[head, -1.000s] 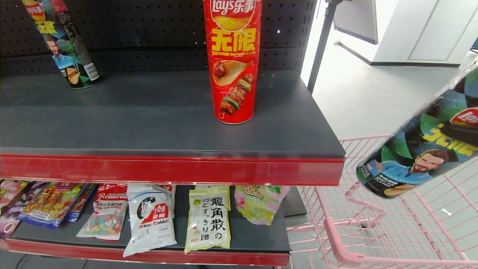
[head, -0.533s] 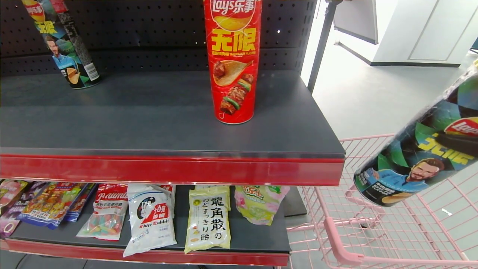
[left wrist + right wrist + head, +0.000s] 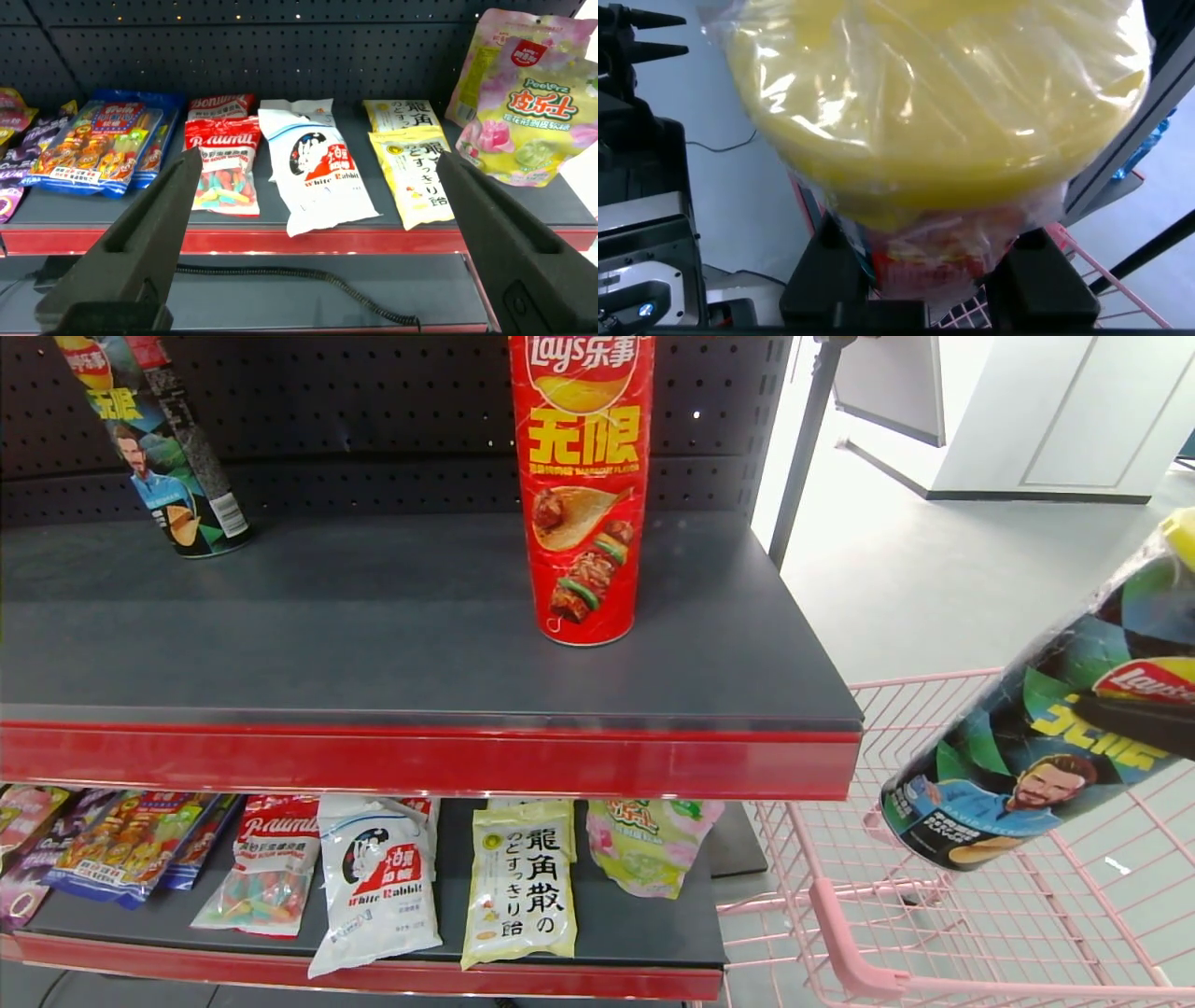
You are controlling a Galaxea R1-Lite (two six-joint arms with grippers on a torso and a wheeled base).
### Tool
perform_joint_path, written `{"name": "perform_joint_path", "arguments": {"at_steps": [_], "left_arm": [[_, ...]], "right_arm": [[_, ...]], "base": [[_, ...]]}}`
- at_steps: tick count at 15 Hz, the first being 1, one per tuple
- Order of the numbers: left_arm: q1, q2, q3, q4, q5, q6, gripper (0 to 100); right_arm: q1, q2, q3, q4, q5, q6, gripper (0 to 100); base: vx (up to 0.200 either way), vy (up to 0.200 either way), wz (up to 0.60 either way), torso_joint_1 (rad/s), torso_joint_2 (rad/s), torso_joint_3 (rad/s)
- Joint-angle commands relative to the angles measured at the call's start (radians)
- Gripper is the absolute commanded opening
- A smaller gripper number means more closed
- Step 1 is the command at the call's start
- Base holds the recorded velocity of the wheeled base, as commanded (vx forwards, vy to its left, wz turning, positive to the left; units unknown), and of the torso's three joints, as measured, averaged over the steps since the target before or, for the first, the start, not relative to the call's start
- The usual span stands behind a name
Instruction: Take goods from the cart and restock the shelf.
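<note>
Red can [image 3: 581,495], two dark cans [image 3: 154,448] [image 3: 1027,756]

I see the tilted chip can [image 3: 1036,747] wrapped in black with green and blue facets, yellow lettering and a yellow lid [image 3: 938,93]. The upright can [image 3: 581,495] is red with yellow characters. The shelf [image 3: 280,644] is dark grey with a red front strip [image 3: 429,763], and its pegboard [image 3: 373,420] is black. The cart [image 3: 896,980] is pink wire.
</note>
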Motion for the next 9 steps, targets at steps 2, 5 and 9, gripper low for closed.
{"name": "perform_joint_path", "arguments": {"at_steps": [2,5,9], "left_arm": [[0.000,0.001,0.000,0.000,0.000,0.000,100],[0.000,0.001,0.000,0.000,0.000,0.000,100],[0.000,0.001,0.000,0.000,0.000,0.000,100]], "right_arm": [[0.002,0.000,0.073,-0.006,-0.068,-0.007,0],[0.001,0.007,0.093,-0.032,-0.082,-0.008,0],[0.002,0.010,0.077,-0.032,-0.084,-0.007,0]], "base": [[0.000,0.000,0.00,0.000,0.00,0.000],[0.000,0.000,0.00,0.000,0.00,0.000],[0.000,0.000,0.00,0.000,0.00,0.000]]}}
